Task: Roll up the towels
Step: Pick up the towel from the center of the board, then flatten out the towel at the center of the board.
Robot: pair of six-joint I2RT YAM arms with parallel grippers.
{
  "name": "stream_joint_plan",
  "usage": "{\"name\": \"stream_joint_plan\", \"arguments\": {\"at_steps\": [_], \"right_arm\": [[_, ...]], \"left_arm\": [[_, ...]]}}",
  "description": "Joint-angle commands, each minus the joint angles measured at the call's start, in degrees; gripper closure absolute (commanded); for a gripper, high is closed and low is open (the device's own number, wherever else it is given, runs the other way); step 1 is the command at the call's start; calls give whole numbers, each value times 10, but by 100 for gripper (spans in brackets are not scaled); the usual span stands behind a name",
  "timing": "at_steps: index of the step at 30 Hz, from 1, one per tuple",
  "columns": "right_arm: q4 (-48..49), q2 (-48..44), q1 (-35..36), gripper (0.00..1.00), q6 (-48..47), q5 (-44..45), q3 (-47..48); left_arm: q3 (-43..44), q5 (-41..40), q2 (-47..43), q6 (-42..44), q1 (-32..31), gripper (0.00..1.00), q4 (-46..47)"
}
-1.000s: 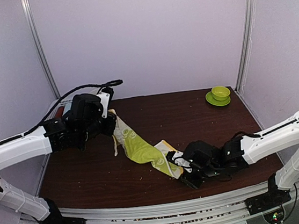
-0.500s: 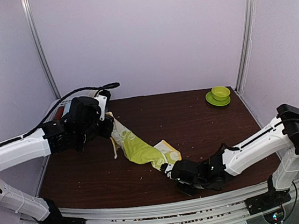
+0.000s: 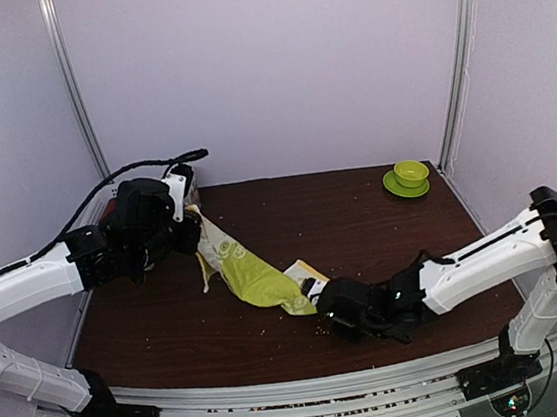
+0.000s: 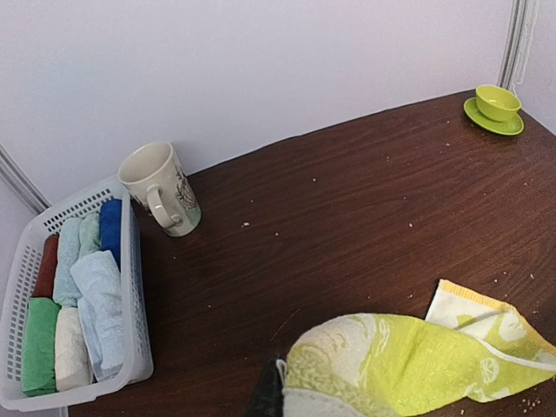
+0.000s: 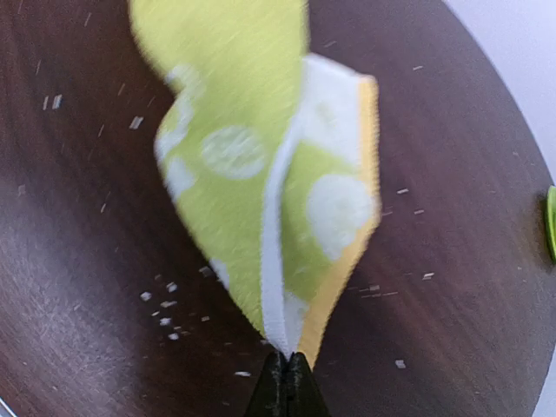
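The yellow-green towel (image 3: 251,277) with white print hangs stretched between my two grippers, sagging toward the brown table. My left gripper (image 3: 193,233) is shut on its far end at the back left. In the left wrist view the towel (image 4: 408,365) bunches over the gripper (image 4: 282,408), and only one dark finger shows. My right gripper (image 3: 313,290) is shut on the near corner. In the right wrist view that gripper (image 5: 287,373) pinches the white and yellow hem of the towel (image 5: 252,165).
A white slatted basket (image 4: 135,287) at the left edge holds several rolled cloths, with a pale blue towel (image 4: 95,295) among them. A cream mug (image 4: 161,187) stands beside it. A green cup on a saucer (image 3: 409,175) sits at the back right corner. Crumbs dot the table.
My right gripper has edged back to the towel's near corner and shut on it. The left gripper, still holding the far end, has drifted a little back and left.
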Motion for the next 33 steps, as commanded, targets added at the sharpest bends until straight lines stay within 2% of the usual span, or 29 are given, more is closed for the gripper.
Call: {"name": "stream_joint_plan", "arguments": {"at_steps": [1, 5, 8, 13, 17, 21, 26, 30, 33], "right_arm": [[-33, -172, -69, 100, 30, 58, 29], [-55, -280, -130, 100, 29, 18, 41], [-80, -313, -161, 100, 31, 1, 52], [-124, -316, -196, 100, 46, -16, 62], [-154, -280, -227, 100, 52, -35, 71], [-169, -254, -230, 100, 53, -69, 76], [-149, -318, -228, 100, 40, -152, 64], [-134, -379, -227, 100, 52, -168, 60], [-121, -376, -233, 100, 59, -154, 57]], "left_arm": [[32, -7, -33, 10, 5, 100, 8], [35, -13, -55, 12, 6, 100, -3], [27, -13, -74, 11, 6, 100, -6], [-9, 22, -111, 7, 6, 100, 12], [-40, 72, -128, -3, 6, 100, 25], [-64, 124, -137, -22, 3, 100, 18], [-99, 122, -198, -40, -3, 100, 29], [-111, 124, -225, -41, -4, 100, 37], [-120, 115, -207, -39, -5, 100, 46]]}}
